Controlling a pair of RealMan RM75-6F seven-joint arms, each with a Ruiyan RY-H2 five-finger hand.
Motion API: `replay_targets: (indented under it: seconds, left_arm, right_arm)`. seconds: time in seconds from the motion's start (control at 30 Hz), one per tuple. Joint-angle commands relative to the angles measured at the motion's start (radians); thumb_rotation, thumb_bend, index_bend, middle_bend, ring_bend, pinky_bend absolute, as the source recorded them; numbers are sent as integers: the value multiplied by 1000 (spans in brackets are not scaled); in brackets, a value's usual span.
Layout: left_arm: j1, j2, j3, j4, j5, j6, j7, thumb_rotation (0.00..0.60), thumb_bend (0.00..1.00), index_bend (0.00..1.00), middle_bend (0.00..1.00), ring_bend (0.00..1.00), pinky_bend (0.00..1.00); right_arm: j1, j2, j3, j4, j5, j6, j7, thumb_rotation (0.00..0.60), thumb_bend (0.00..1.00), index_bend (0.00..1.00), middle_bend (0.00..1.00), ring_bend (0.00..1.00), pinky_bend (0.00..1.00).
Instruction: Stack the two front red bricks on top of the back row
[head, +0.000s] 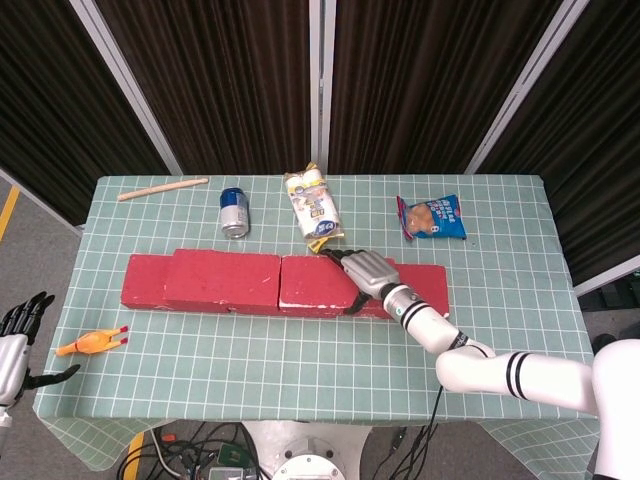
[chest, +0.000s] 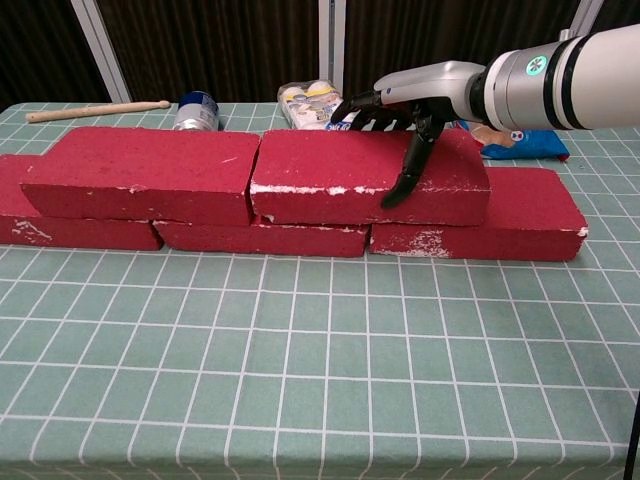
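- The right hand (chest: 415, 110) grips the right upper brick (chest: 365, 188), fingers over its back edge and thumb pressed down its front face.
- That brick lies on the back row (chest: 470, 225), near the middle of the table (chest: 320, 360), its left end touching the left upper brick (chest: 140, 175).
- The left hand (head: 20, 335) hangs off the table's left edge, fingers spread, holding nothing.
- A can (head: 233, 212), a stick (head: 160, 188) and two snack bags lie along the far edge.
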Motion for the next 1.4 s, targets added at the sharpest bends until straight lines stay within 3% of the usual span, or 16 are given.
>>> replay_targets:
  seconds: [0.03,1.4]
  left_arm:
    - [0,0,0,1,0,-1,-1,600,16,38,0,0,0]
    - [2,1,3,15,-5,-20,-25,600,16,38,0,0,0]
  right_arm:
    - [2,-1,-2,0,-1,1,0,600,99,0,247,207,314]
    - [33,-31,-20,30,31,2,14,600,102,0,239,207,306]
